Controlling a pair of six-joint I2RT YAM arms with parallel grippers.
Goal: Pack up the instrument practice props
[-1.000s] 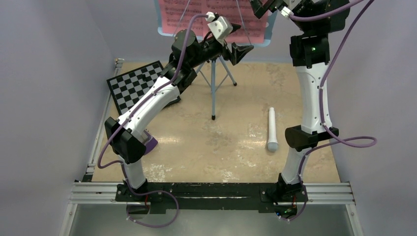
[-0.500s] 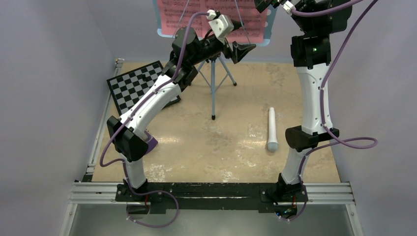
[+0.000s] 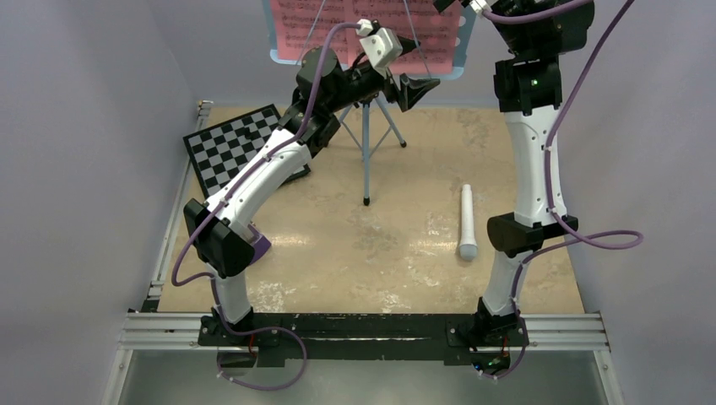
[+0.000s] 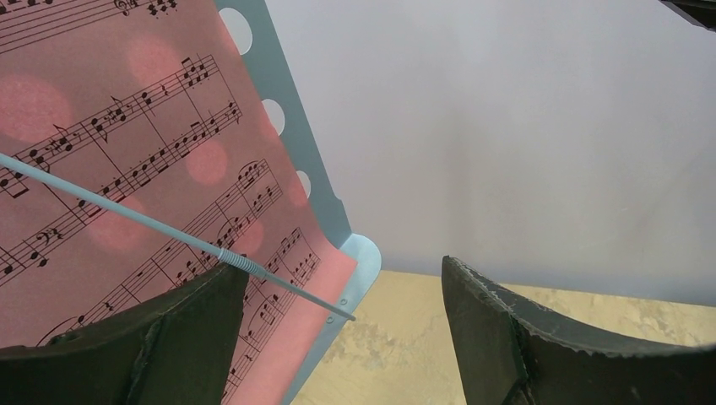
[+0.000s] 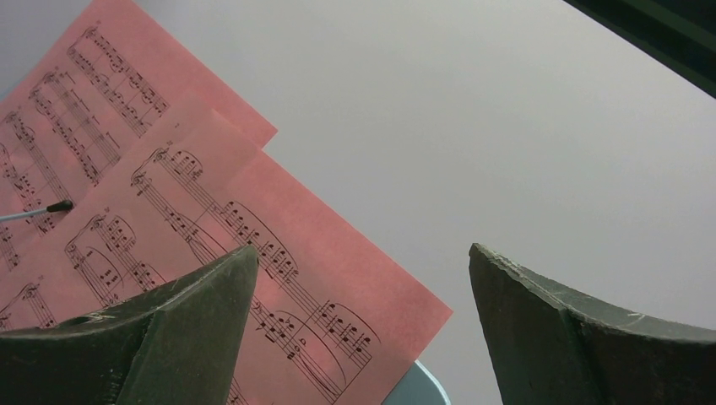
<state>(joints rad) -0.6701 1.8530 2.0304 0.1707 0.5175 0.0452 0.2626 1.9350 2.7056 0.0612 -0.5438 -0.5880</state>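
Note:
The light-blue music stand (image 3: 366,152) rises on its thin tripod at the back, with pink sheet-music pages (image 3: 295,25) on its desk. My left gripper (image 3: 420,67) is open beside the desk's lower right corner (image 4: 359,257), one finger in front of the pages (image 4: 127,169), nothing pinched. A thin wire page holder (image 4: 152,228) crosses the sheets. My right gripper (image 5: 361,248) is open near the pages' upper right corner (image 5: 211,211), and it is mostly cut off at the top edge of the top view. The white recorder-like tube (image 3: 465,221) lies on the table. A purple wedge (image 3: 260,246) peeks from behind my left elbow.
A black-and-white chessboard (image 3: 228,148) lies at the back left, partly under my left arm. Grey walls close in on the table on three sides. The tripod's legs (image 3: 393,126) spread over the table behind my left forearm.
My right gripper has risen further out of the top of the overhead view. The left gripper has shifted slightly toward the stand's corner. Nothing has been grasped.

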